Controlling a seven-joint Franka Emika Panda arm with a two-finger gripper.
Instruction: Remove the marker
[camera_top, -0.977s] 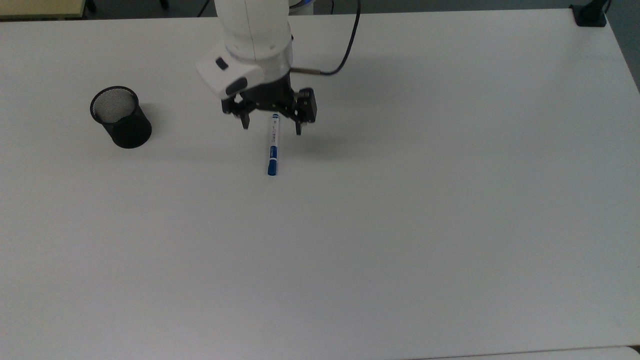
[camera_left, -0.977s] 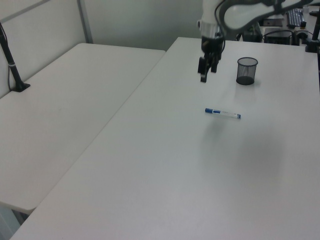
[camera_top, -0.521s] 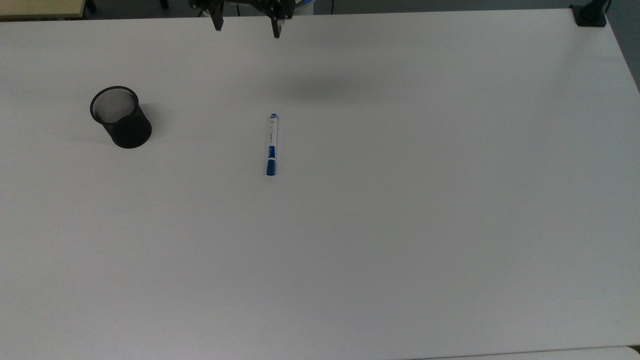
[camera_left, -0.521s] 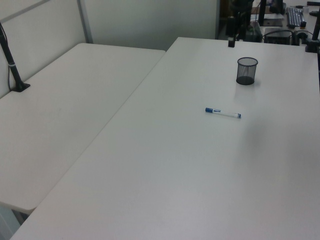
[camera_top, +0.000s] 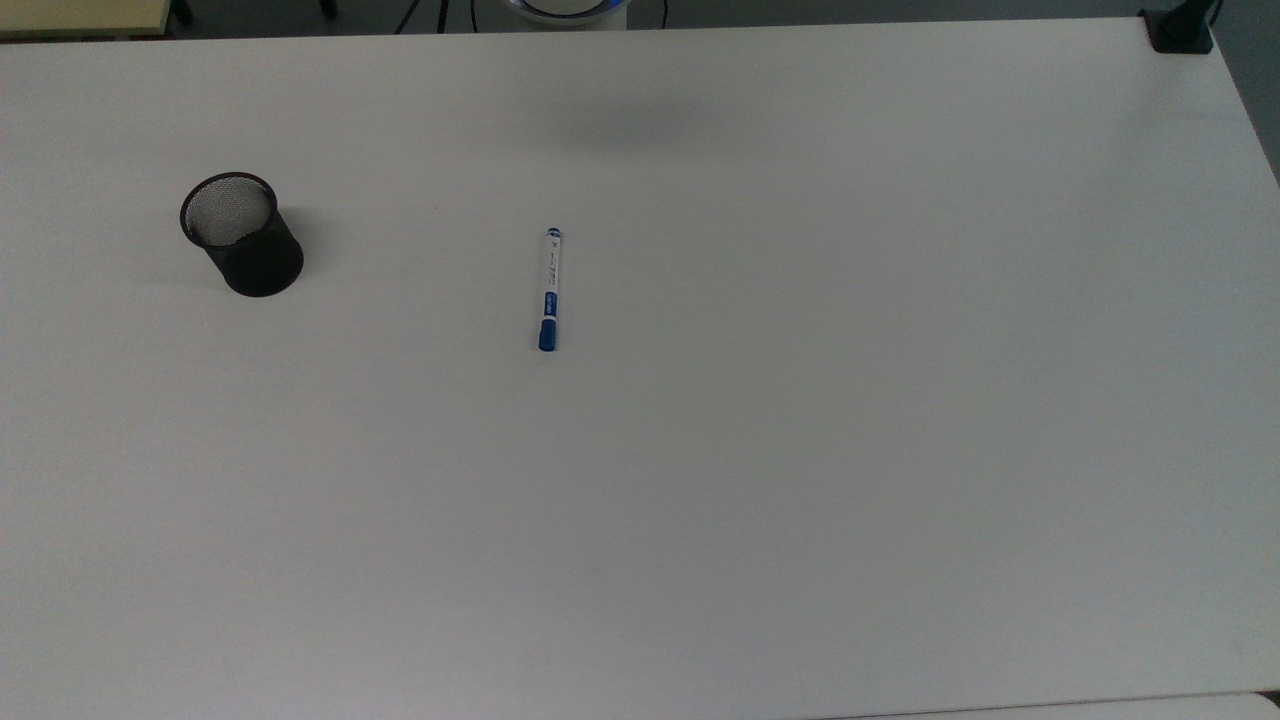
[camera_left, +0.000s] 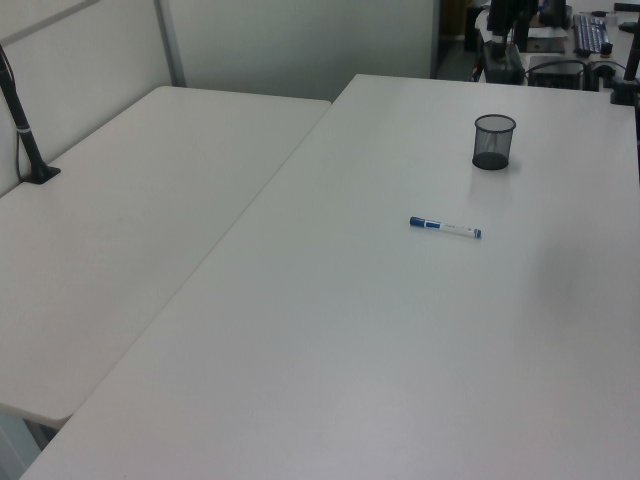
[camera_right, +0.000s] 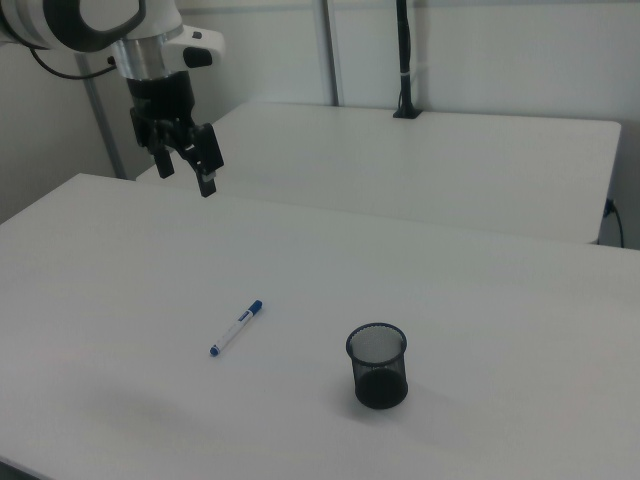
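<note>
The marker (camera_top: 549, 290) lies flat on the white table (camera_top: 800, 450), its blue cap toward the top view's bottom; it also shows as the marker (camera_left: 445, 227) in the left view and the marker (camera_right: 236, 328) in the right view. My gripper (camera_right: 186, 175) hangs high above the table's far left edge in the right view, well away from the marker, open with nothing between its fingers. A black mesh cup (camera_top: 241, 235) stands upright and apart from the marker, seen too as the cup (camera_left: 493, 141) and the cup (camera_right: 378, 365).
The robot's base (camera_top: 565, 8) sits at the top view's upper edge. A black clamp (camera_top: 1180, 30) grips the table's upper right corner there. A second white table (camera_left: 150, 200) adjoins on the left view's left, with a black post (camera_left: 20, 110) on it.
The gripper rose higher above the table and drew back out of the top view. The marker and the cup stay where they were.
</note>
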